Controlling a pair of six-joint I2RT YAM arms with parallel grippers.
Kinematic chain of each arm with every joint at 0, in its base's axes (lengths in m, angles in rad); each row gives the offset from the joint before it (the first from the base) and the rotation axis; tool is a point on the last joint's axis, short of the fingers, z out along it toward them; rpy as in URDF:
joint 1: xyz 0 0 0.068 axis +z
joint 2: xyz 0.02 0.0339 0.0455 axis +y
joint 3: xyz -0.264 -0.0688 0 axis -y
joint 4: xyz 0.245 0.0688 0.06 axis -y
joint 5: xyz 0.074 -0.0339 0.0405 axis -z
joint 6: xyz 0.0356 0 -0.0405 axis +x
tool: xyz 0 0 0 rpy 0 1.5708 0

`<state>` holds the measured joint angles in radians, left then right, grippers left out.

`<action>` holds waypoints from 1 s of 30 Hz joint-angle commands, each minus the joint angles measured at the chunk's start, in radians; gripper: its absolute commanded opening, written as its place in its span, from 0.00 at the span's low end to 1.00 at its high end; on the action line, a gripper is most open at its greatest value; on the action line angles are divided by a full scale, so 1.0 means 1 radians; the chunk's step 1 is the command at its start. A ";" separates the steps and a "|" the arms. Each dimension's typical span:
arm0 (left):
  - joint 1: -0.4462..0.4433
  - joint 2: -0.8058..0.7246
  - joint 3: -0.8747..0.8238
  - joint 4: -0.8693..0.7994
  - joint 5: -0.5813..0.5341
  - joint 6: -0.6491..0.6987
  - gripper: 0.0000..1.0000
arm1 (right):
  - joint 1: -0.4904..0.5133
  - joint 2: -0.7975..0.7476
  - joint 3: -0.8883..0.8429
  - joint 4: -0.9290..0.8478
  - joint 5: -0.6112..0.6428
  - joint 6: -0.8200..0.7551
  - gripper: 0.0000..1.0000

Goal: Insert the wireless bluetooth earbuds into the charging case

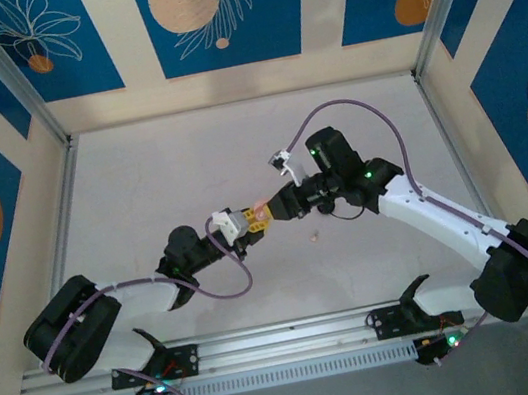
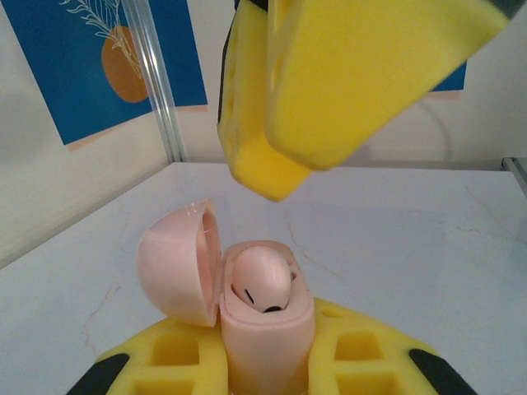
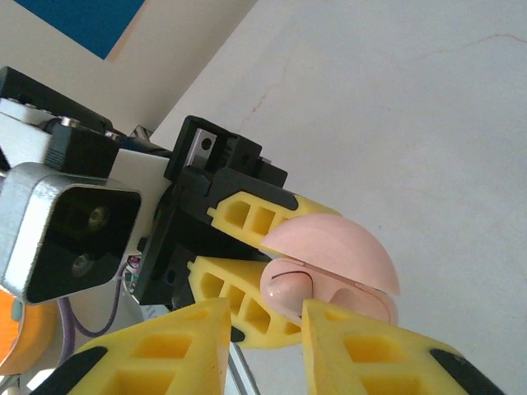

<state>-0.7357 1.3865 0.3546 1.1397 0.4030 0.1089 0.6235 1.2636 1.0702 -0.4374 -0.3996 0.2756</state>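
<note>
Mid-table: left tool (image 1: 248, 222) clamps open pink case (image 2: 268, 329), earbud (image 2: 262, 276) inside.

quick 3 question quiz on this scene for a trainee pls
1. True or false: the case lid is shut.
2. The left gripper holds: A the case, B a loose bud, C nothing.
3. Fill in: the bud seated in the case is ___ in colour.
Key: 1 false; 2 A; 3 pink.
</note>
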 commanded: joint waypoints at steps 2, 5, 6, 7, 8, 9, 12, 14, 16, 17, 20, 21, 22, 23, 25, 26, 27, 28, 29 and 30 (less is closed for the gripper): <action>-0.005 -0.023 0.015 0.003 0.019 0.018 0.12 | 0.021 0.016 0.045 -0.025 0.010 -0.013 0.29; -0.006 -0.028 0.015 -0.001 0.018 0.020 0.12 | 0.030 0.025 0.054 -0.039 0.034 -0.023 0.28; -0.006 -0.029 0.015 -0.003 0.018 0.020 0.12 | 0.031 0.028 0.055 -0.041 0.041 -0.025 0.28; -0.006 -0.031 0.015 -0.003 0.019 0.020 0.12 | 0.033 0.032 0.058 -0.045 0.047 -0.028 0.28; -0.005 -0.032 0.015 -0.004 0.019 0.020 0.12 | 0.036 0.034 0.060 -0.048 0.051 -0.029 0.27; -0.005 -0.033 0.015 -0.005 0.019 0.020 0.12 | 0.037 0.038 0.062 -0.052 0.056 -0.032 0.26; -0.006 -0.036 0.015 -0.008 0.016 0.021 0.12 | 0.044 0.049 0.067 -0.058 0.063 -0.036 0.26; -0.006 -0.035 0.015 -0.010 0.016 0.021 0.12 | 0.048 0.056 0.072 -0.064 0.071 -0.041 0.26; -0.005 -0.038 0.014 -0.011 0.017 0.021 0.12 | 0.053 0.061 0.077 -0.070 0.079 -0.044 0.26; -0.005 -0.039 0.014 -0.011 0.017 0.021 0.12 | 0.054 0.063 0.077 -0.072 0.079 -0.046 0.26; -0.006 -0.040 0.013 -0.012 0.016 0.021 0.12 | 0.054 0.068 0.076 -0.069 0.076 -0.046 0.25; -0.006 -0.040 0.013 -0.013 0.017 0.021 0.12 | 0.054 0.071 0.077 -0.072 0.076 -0.046 0.24; -0.005 -0.042 0.014 -0.013 0.016 0.022 0.12 | 0.055 0.072 0.079 -0.074 0.079 -0.047 0.23; -0.006 -0.044 0.012 -0.015 0.016 0.022 0.12 | 0.054 0.072 0.079 -0.076 0.082 -0.048 0.23; -0.005 -0.047 0.012 -0.017 0.015 0.022 0.12 | 0.057 0.074 0.080 -0.084 0.098 -0.049 0.21; -0.005 -0.048 0.012 -0.018 0.014 0.022 0.12 | 0.059 0.073 0.080 -0.088 0.108 -0.050 0.21; -0.006 -0.050 0.012 -0.020 0.014 0.023 0.12 | 0.061 0.072 0.080 -0.092 0.119 -0.053 0.20; -0.005 -0.051 0.012 -0.021 0.014 0.023 0.12 | 0.064 0.072 0.080 -0.097 0.129 -0.056 0.19; -0.005 -0.053 0.012 -0.022 0.014 0.024 0.12 | 0.066 0.074 0.079 -0.100 0.136 -0.058 0.18; -0.005 -0.053 0.012 -0.023 0.014 0.025 0.12 | 0.069 0.075 0.080 -0.103 0.143 -0.061 0.17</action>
<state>-0.7357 1.3605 0.3546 1.0897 0.4023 0.1154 0.6811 1.3281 1.1236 -0.5041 -0.2905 0.2348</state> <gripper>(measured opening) 0.176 0.182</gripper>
